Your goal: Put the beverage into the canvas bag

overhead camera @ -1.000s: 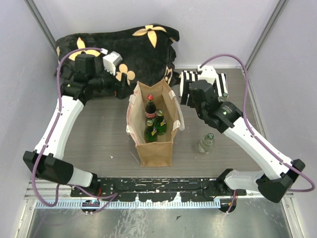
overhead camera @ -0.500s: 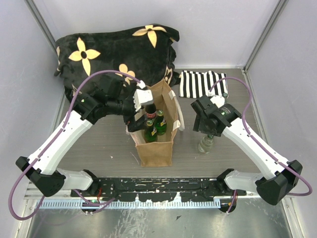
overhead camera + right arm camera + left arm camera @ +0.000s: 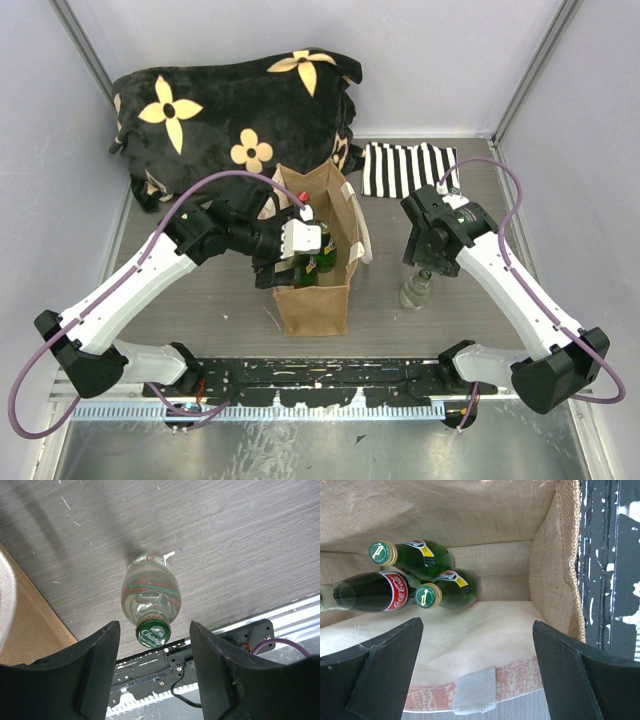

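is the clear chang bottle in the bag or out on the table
Out. The clear Chang bottle stands upright on the table, beside the canvas bag, not inside it.

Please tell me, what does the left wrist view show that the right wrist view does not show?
Only the left wrist view: the inside of the canvas bag, holding two green bottles and a cola bottle, below the open left gripper. Only the right wrist view: a clear bottle with a green cap, upright on the table, between the fingers of the open right gripper with a gap on each side. Both: the bag's tan cloth, only a corner in the right wrist view, and the black rail.
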`<act>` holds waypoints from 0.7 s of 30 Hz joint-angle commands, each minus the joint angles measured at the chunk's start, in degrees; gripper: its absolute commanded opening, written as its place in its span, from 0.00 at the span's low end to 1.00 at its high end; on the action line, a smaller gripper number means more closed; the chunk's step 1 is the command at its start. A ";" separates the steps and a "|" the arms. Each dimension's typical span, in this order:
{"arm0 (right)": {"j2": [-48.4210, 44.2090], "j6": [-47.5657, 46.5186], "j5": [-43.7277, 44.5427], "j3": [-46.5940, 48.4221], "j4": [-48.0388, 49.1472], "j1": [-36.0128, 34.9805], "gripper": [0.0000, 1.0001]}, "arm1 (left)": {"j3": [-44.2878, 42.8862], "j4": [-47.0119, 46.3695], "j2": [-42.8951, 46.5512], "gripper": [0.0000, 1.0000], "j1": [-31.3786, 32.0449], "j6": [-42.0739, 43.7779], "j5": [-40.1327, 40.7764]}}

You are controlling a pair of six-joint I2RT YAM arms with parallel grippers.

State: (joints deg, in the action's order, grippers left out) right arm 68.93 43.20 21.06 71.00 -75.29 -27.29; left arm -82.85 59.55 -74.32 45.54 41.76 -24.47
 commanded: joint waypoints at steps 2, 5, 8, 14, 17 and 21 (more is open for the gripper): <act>-0.26 -1.29 -1.25 -2.26 0.98 0.57 0.61 | 1.13 0.30 1.11 0.98 0.67 2.65 1.53; -0.09 -1.90 -1.45 -3.61 2.35 1.17 0.57 | 1.52 -0.08 2.47 0.98 0.98 2.89 2.21; 0.41 -2.23 -2.09 -4.61 3.79 1.42 0.51 | 1.64 -0.11 3.00 0.98 1.13 3.06 2.66; 0.56 -2.56 -2.21 -5.50 5.75 1.58 0.19 | 2.05 -0.39 3.54 0.98 1.24 3.52 4.08; 0.37 -2.83 -1.67 -4.48 5.72 1.58 0.02 | 2.30 -0.90 3.73 0.98 1.30 3.68 4.41; 0.30 -3.40 -0.75 -0.54 4.77 1.62 0.01 | 2.43 -1.30 3.57 0.98 1.35 3.90 4.74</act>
State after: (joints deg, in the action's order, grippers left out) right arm 69.30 40.64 18.72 66.11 -71.40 -26.02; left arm -81.17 59.35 -71.77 46.57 44.77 -20.40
